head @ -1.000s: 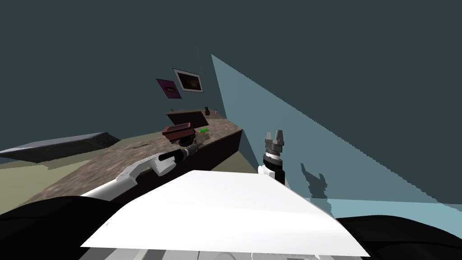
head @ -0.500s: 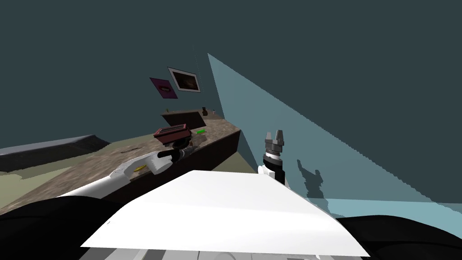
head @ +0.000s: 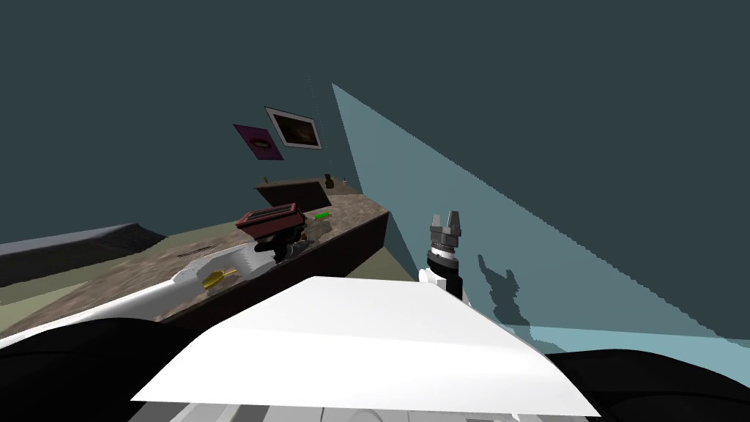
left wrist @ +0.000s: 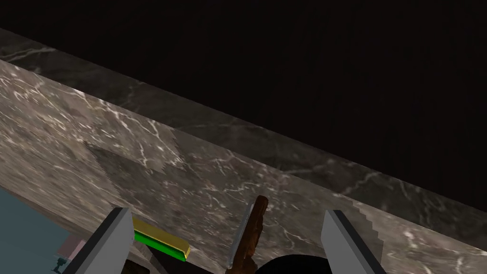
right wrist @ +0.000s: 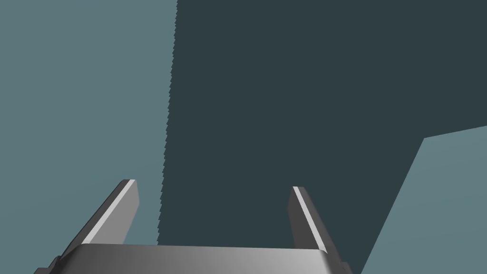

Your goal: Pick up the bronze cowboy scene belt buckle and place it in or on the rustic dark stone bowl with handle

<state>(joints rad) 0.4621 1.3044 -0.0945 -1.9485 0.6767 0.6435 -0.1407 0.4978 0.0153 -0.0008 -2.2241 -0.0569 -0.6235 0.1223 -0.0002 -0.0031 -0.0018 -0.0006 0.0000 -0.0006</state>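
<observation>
Left wrist view: my left hand (left wrist: 227,210) is over the marbled counter (left wrist: 95,142), its fingers (left wrist: 116,235) spread wide and gripping nothing. Between them stands a thin brown piece seen edge-on, which I take for the belt buckle (left wrist: 253,226). It lies directly ahead of the hand and touches neither finger. It sits a little closer to the finger away from a green and yellow bar (left wrist: 161,240), which lies on the counter just beside the other finger.

The buckle's long axis runs outward from the hand, roughly parallel to the fingers, so its broad faces are turned toward the two fingers. Its near end meets a dark rounded shape (left wrist: 290,264) at the hand's body. I cannot tell whether that shape is the bowl, or whether the buckle rests in it. Beyond the buckle, an edge of the counter runs across.

Head view: the left arm reaches over the counter close to its front edge, beside a red-brown box (head: 269,218). My right hand (head: 446,217) is raised off the counter's front edge, fingers spread and empty, well apart from the buckle.

Judgement: the left hand is the nearer one. Closing its fingers would take the buckle across its thin dimension, so no wrist rotation appears necessary. Confirm first that the finger beside the green and yellow bar will not catch it.
</observation>
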